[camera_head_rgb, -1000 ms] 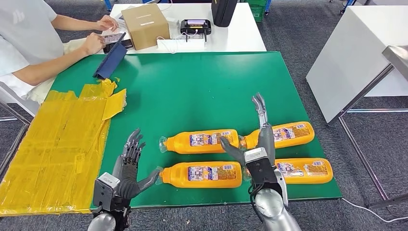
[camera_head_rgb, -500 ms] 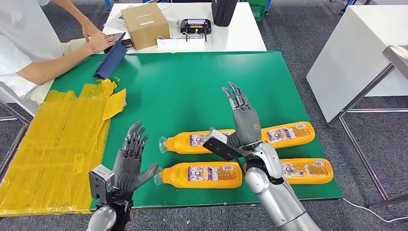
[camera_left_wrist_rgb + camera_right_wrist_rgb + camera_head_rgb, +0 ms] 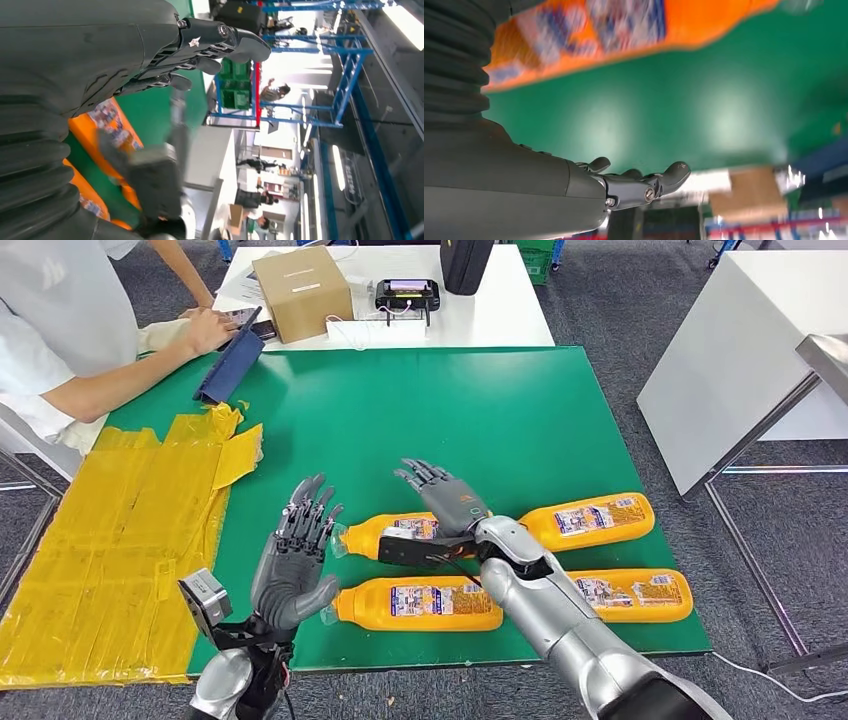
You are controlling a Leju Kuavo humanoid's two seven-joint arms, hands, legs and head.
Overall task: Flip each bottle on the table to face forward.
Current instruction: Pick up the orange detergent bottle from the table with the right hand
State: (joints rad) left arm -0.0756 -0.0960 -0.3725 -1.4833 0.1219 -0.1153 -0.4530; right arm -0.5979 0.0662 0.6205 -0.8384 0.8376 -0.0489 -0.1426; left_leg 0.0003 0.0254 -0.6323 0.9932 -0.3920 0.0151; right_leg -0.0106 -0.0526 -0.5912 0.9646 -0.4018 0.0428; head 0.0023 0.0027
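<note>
Bottles, four of them, orange with printed labels, lie on their sides in two rows on the green table (image 3: 480, 400). The far-left bottle (image 3: 385, 533) has its cap toward the left hand (image 3: 295, 565), which is raised just left of it, palm up-turned, fingers apart, holding nothing. The near-left bottle (image 3: 420, 602) lies with its cap well below that hand's thumb. The right hand (image 3: 445, 502) is spread flat above the far-left bottle's label end, its fingers (image 3: 420, 476) reaching past the bottle over bare green; whether the palm touches the bottle I cannot tell. The far-right bottle (image 3: 595, 520) and near-right bottle (image 3: 630, 593) lie clear of both hands.
</note>
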